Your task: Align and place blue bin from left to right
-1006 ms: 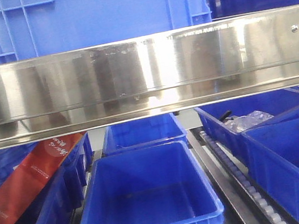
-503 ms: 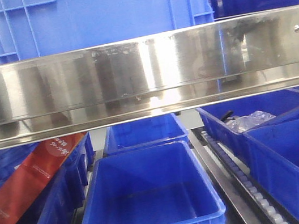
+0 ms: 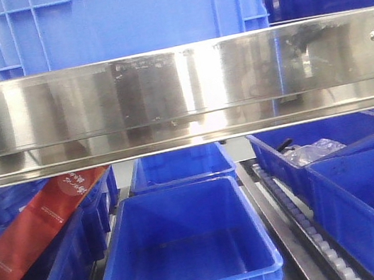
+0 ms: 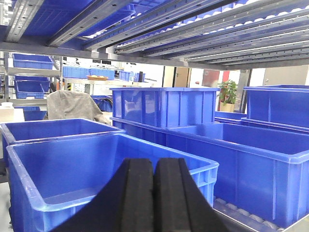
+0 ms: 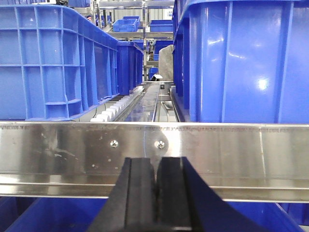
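On the upper shelf: blue bin [image 3: 123, 14] beyond steel rail [image 3: 179, 91] | left end effector [image 4: 153, 193] together | right end effector [image 5: 155, 193] together, empty

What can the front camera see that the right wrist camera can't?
Only the front-facing view shows the red box leaning in a lower bin on the left, the clear plastic bags in a bin on the right, and the empty lower bin in the middle. Only the right wrist view shows the right gripper, shut, below the rail. Both show the shiny metal rail and the blue bin standing on the shelf behind it.
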You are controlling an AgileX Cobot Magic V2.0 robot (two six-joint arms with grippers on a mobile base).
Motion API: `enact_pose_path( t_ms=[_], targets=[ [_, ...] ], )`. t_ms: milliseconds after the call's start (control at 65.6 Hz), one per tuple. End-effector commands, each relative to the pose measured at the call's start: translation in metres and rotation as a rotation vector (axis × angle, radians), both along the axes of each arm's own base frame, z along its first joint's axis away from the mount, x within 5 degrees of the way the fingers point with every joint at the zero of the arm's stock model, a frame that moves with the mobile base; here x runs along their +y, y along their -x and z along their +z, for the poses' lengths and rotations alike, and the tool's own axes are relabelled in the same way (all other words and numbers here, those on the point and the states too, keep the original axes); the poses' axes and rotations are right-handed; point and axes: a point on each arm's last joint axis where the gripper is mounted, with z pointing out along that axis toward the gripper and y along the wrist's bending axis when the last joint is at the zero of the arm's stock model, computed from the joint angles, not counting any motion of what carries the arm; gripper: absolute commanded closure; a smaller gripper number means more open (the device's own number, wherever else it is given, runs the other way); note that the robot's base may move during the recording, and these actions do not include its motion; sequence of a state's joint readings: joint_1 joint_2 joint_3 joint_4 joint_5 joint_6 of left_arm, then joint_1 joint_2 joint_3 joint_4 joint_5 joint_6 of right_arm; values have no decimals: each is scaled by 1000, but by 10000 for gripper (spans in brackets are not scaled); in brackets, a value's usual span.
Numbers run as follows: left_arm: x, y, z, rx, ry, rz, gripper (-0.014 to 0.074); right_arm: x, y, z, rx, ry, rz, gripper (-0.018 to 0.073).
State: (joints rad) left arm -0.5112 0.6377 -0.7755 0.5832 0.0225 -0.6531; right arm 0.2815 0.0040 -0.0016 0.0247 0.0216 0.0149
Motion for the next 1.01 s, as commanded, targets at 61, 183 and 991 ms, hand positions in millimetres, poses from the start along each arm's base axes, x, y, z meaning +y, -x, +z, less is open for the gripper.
enact_pose_path(
  t_ms=[61,183,991],
  targets=[
    [-1,2,2,-20,4,-15,707,0,0,1,-17,-3,-1,629],
    [-1,2,2,-20,4,-15,707,0,0,1,-17,-3,-1,629],
    [53,52,-66,94,-146,367,707,0,0,1,-17,-3,-1,629]
  ],
)
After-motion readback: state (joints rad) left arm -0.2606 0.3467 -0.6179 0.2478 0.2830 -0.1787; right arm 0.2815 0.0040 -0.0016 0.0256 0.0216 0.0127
